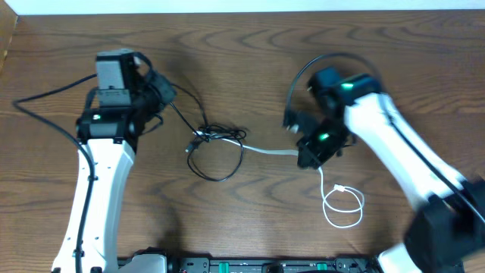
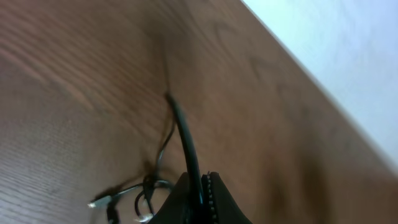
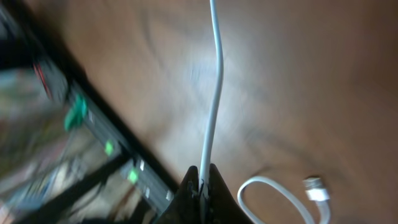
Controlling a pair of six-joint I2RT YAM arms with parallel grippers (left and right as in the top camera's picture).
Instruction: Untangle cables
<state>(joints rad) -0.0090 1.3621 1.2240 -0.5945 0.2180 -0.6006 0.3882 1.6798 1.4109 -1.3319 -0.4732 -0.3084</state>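
Currently clenched on black cable [image 1: 214, 179] with left end effector [image 1: 165, 95]; clenched on white cable [image 1: 269, 152] with right end effector [image 1: 307, 158]; locate tangle [image 1: 203, 136] on bench [image 1: 250, 61] between the two, nearer left; note white cable stretched along that line; judge release of black cable by left end effector likely next.

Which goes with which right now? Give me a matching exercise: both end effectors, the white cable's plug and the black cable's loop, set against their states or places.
1. left end effector
2. right end effector
3. white plug
4. black loop

A. lying free on the table, by a white loop
B. shut on the white cable
C. lying between the two end effectors
D. shut on the black cable

Pairs: 1-D, 2-B, 3-A, 4-C.
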